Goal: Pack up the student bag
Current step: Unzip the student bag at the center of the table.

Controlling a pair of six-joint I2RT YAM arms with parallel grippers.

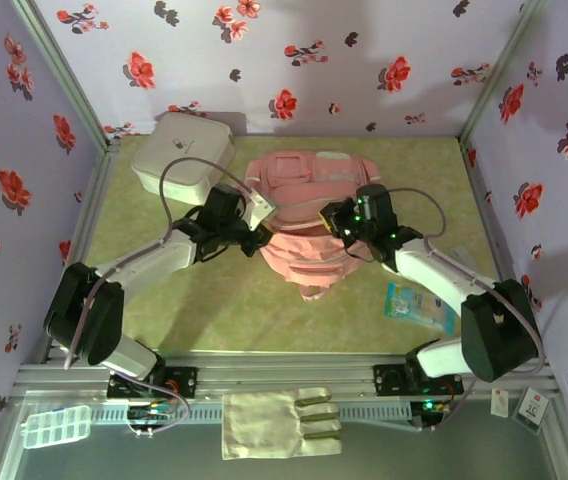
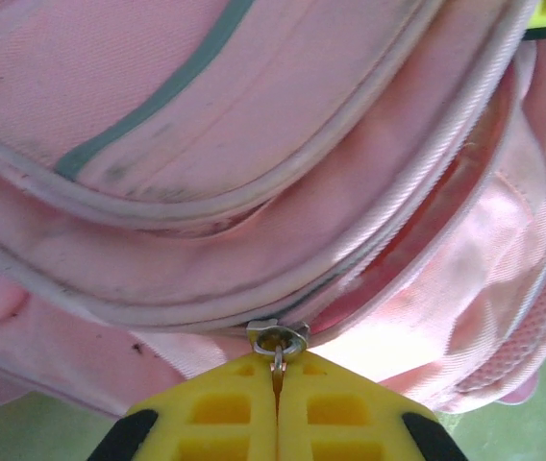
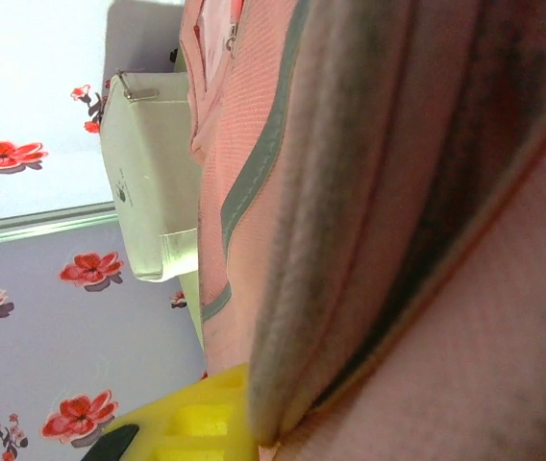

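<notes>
Box [image 1: 179, 152] behind-left of student bag [image 1: 302, 262]; packet [image 1: 419, 306] front-right.

Top view: the left gripper [image 1: 257, 238] and right gripper [image 1: 332, 222] cover parts of the left and right sides of the student bag [image 1: 304, 170]. Left wrist view: the zipper pull [image 2: 277, 357] ends hidden between pinched fingers [image 2: 340, 413]. Right wrist view: blurred bag fabric hides all but one yellow finger [image 3: 201, 418].
</notes>
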